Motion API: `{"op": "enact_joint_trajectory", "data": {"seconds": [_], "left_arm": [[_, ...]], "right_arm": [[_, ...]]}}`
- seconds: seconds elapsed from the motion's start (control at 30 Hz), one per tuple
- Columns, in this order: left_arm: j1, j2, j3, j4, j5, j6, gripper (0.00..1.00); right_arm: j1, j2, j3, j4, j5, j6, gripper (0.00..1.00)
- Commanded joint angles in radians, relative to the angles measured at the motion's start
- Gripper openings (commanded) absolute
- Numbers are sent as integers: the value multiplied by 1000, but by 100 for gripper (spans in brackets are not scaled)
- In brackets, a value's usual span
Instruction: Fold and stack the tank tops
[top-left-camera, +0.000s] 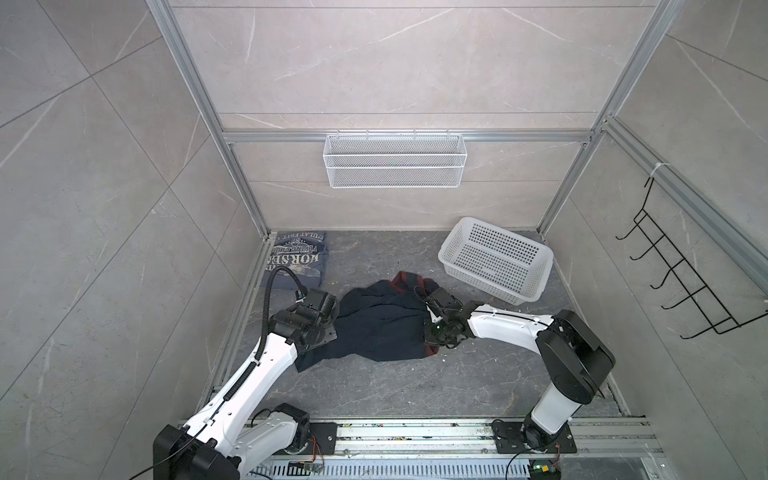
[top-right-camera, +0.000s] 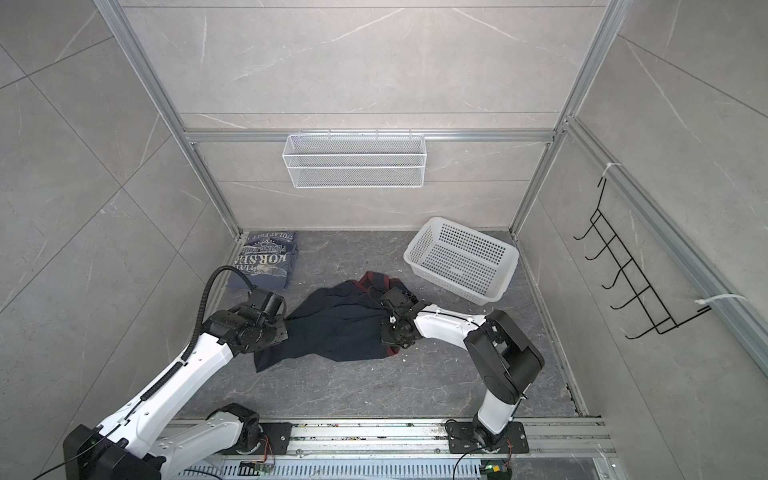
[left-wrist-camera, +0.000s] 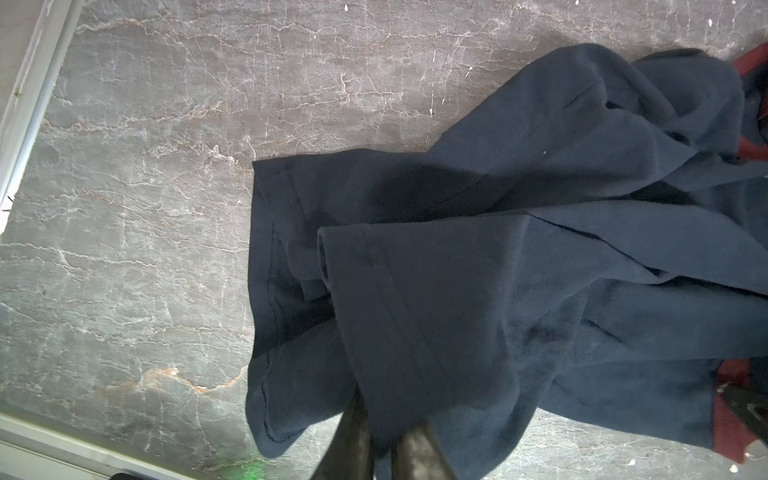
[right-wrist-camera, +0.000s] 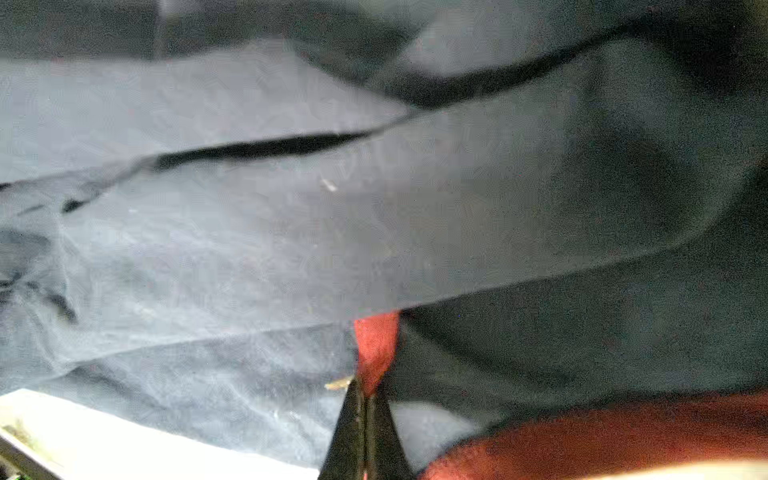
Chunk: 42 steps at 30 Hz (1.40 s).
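The navy tank top (top-left-camera: 382, 328) lay rumpled across the middle of the tabletop (top-left-camera: 415, 386), creased and doubled over itself, not yet folded. You had it at both ends. Your right gripper (right-wrist-camera: 365, 388) was pinched shut on a narrow strip of the maroon trim (right-wrist-camera: 374, 345), and your left gripper (left-wrist-camera: 384, 415) had its jaws closed on a fold of the hem at the opposite end. The slate-blue tank top (top-left-camera: 297, 259) sat folded in the far left corner of the tabletop, lettering up, just behind your left arm. The white perforated basket (top-left-camera: 494, 259) stood near the far right corner, close behind your right arm.

Your weak point looked to be the right-hand grip. It held only a sliver of trim, so a sharp pull to spread the cloth could have slipped it free. Your left jaws seemed to hold more than one layer, which would have kept the top bunched however far you stretched it. A wide swing of the left arm could also have dragged the folded top out of shape.
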Motion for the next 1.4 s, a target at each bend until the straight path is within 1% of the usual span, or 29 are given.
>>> {"op": "enact_joint_trajectory", "data": {"seconds": [0.0,0.1,0.17,0.23,0.3,0.37,0.43,0.5,0.53,0.57,0.6,0.67,0.7,0.77,0.83,0.87,0.93,1.0,1.07,1.17,1.27,1.37], "left_arm": [[16,15,89,-11,-24,57,14],[36,47,210,-32,-25,101,14],[40,68,328,-52,-21,128,14],[41,78,435,-63,-32,145,14],[40,82,499,-49,-49,158,11],[42,104,512,-30,-40,149,7],[43,140,495,-33,41,142,7],[34,172,438,-45,157,124,13],[8,171,390,-46,191,101,17],[-40,164,340,-44,190,75,23],[-100,155,302,-44,172,51,28],[-253,157,231,-46,161,-24,38],[-314,166,206,-45,173,-61,41],[-463,208,164,-27,169,-150,46],[-580,258,159,-8,149,-216,48],[-636,281,166,15,140,-236,48],[-719,324,187,70,126,-260,49],[-779,369,211,128,132,-262,50],[-814,428,245,140,133,-269,51],[-837,491,269,159,166,-277,50],[-863,516,277,203,185,-285,51],[-864,550,291,188,183,-298,53]], "right_arm": [[8,-141,59,-127,133,-48,0],[8,-305,123,-255,279,-95,0],[8,-426,176,-323,365,-125,0],[8,-535,201,-349,425,-155,0],[8,-614,207,-335,437,-184,0],[8,-633,225,-383,441,-172,0],[8,-635,202,-409,413,-140,0],[8,-642,136,-401,397,-115,0],[8,-650,93,-393,396,-102,0],[8,-659,53,-383,395,-95,0],[8,-664,29,-380,397,-85,0],[8,-671,-8,-384,400,-71,0],[8,-672,-16,-384,399,-69,0],[8,-668,-29,-384,400,-64,0],[8,-660,-32,-380,397,-65,0],[8,-656,-33,-379,396,-65,0],[9,-655,-34,-376,394,-63,0],[8,-657,-34,-374,394,-60,0],[8,-665,-37,-371,395,-59,0],[8,-670,-37,-373,393,-56,0],[8,-676,-42,-372,396,-55,0],[8,-683,-46,-372,395,-54,0]]}}
